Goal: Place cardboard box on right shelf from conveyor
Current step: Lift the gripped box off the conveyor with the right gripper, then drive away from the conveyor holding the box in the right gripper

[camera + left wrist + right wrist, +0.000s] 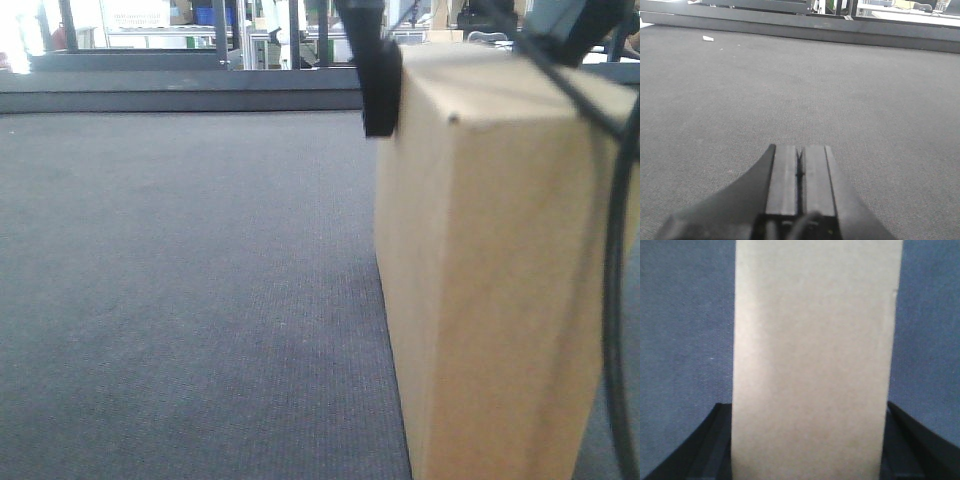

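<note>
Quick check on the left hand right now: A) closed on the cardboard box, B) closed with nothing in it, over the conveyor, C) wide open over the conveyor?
B: on the left hand the fingers meet with nothing between them, only conveyor ahead; the cardboard box stands between the fingers of the right hand.

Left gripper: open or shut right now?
Shut. The left gripper has its fingers pressed together with only a thin seam between them, nothing held, above the conveyor.
</note>
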